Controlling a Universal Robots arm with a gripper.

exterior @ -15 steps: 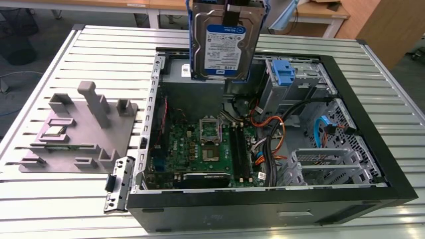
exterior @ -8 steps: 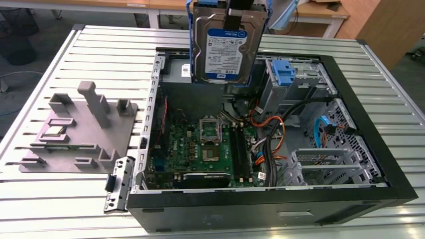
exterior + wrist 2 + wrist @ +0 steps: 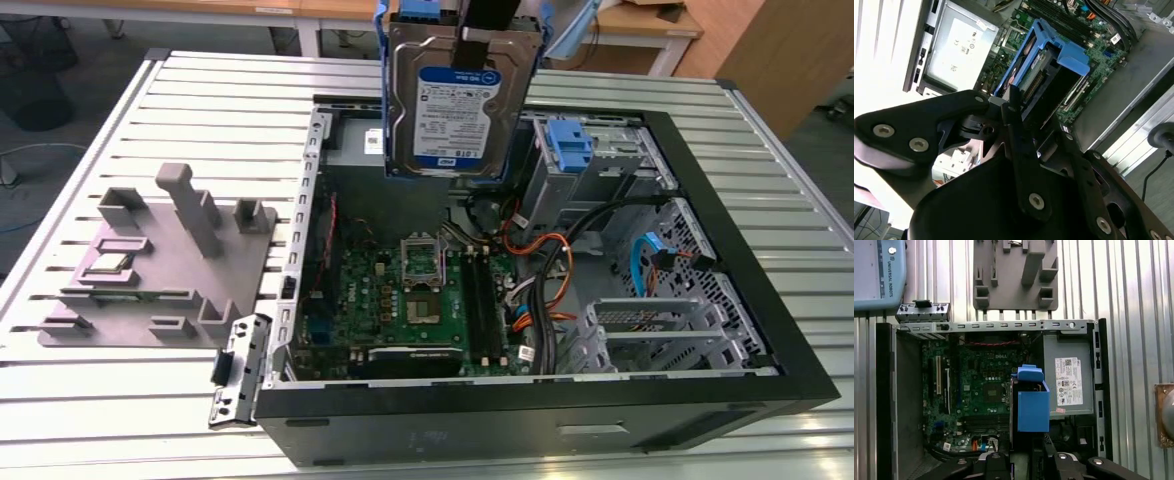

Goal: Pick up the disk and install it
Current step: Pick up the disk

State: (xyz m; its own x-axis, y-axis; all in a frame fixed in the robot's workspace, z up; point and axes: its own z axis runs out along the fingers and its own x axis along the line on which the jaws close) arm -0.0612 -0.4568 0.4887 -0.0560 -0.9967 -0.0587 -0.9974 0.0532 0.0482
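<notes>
An open computer case (image 3: 534, 420) lies on its side on a slatted metal table (image 3: 134, 420), reaching from the table's near edge almost to its far edge in the exterior view. The disk (image 3: 447, 100) hangs upright in the air above the case's far wall, label facing the camera, touching nothing below. The gripper (image 3: 487, 25) is clenched on its upper end, fingers pinching it between the blue side rails. In the first wrist view the disk (image 3: 1033, 410) hovers over the boundary between the green motherboard (image 3: 979, 385) and the grey power supply (image 3: 1069, 382). In the second wrist view the gripper (image 3: 1036, 120) grips the disk (image 3: 1036, 65) edge-on. A grey fixture block (image 3: 160, 260) sits near the table's edge at the exterior view's left. A blue latch piece (image 3: 570, 145) stands by the drive bay (image 3: 607, 150).

Judged from this, the carry goes well with a firm, square hold; the disk should stay clear of the case rim and the loose cables (image 3: 561, 250); its rails want lining up true with the bay.
</notes>
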